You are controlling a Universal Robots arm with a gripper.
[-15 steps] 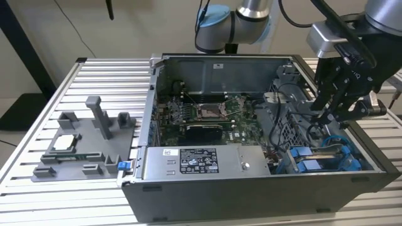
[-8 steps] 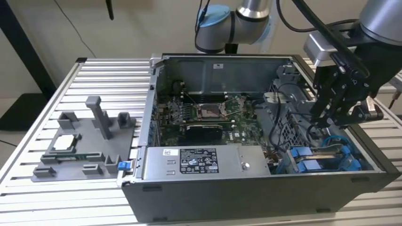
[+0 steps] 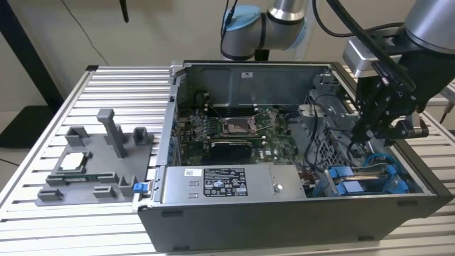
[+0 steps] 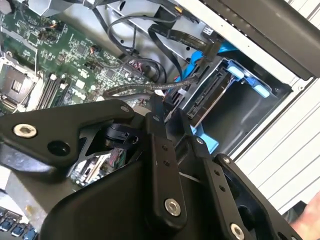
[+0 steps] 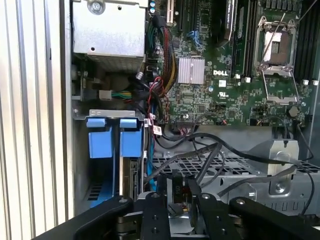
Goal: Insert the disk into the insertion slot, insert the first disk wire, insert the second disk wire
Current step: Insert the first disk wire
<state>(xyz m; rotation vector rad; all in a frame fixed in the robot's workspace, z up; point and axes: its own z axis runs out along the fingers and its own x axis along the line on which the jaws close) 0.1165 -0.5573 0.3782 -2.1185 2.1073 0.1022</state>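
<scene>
The pincer point(image 5: 178, 200) is clenched on the black plug of a disk wire point(image 5: 177, 183), whose cables trail away from the fingertips. Just beyond the tips the disk point(image 5: 131, 175) stands on edge, seated in the insertion slot point(image 4: 252, 102) among blue clips. Farther out lies the motherboard point(image 5: 215, 85).

arm point(image 3: 274, 24): reaches over from the far side of the computer case point(image 3: 284, 229)
wrist point(image 3: 430, 24): tipped downward
gripper point(image 3: 364, 133): hanging into the case, at the exterior view's right end
</scene>
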